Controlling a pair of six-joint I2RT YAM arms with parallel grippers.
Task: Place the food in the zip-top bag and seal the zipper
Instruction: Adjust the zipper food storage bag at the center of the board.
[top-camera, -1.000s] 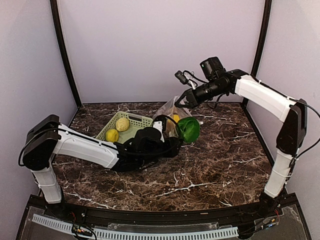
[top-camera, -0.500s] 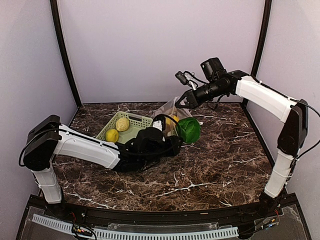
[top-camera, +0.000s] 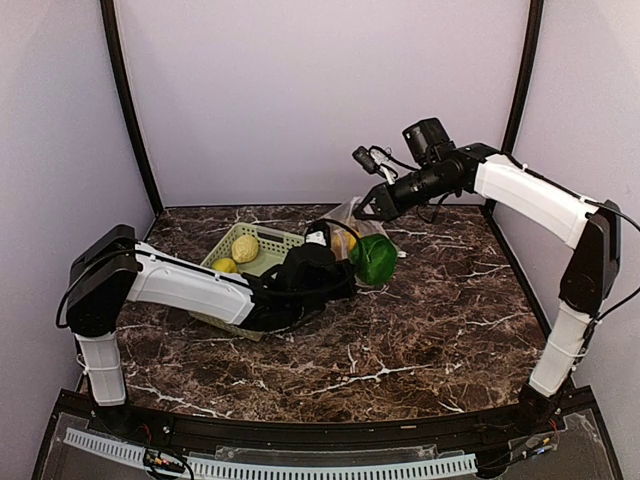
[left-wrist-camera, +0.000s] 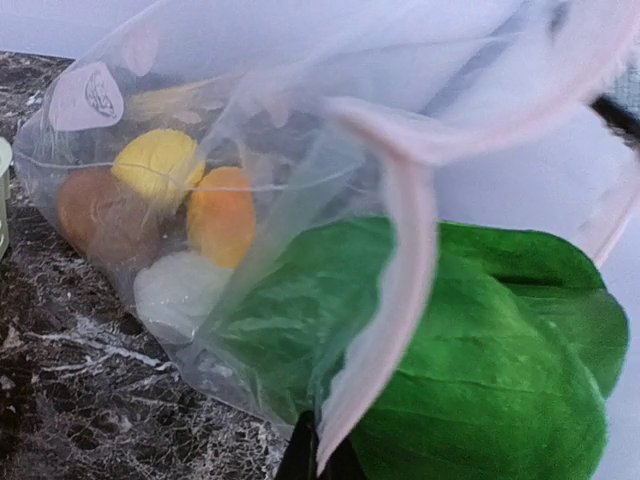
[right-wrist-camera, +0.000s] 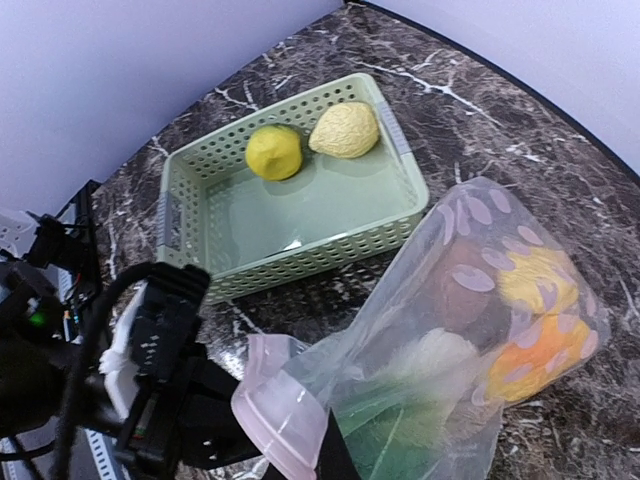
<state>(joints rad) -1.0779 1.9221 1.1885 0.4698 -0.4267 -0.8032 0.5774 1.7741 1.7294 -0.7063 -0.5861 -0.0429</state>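
Note:
The clear dotted zip-top bag hangs at the table's middle back, and both grippers hold its mouth. Inside it I see a yellow piece, an orange piece, a brown potato and the bok choy's white stem. The bok choy's green leaves stick out of the mouth. My left gripper is shut on the pinkish zipper at the lower rim. My right gripper is shut on the upper rim of the bag, lifting it.
A light green lattice basket stands left of the bag on the marble table. It holds a yellow lemon and a pale yellow lumpy piece. Walls close in the back and both sides.
My left arm has pushed in toward the bag and its jaws have closed on the bag's rim. The bok choy has shifted slightly toward the bag. The right arm has barely moved.

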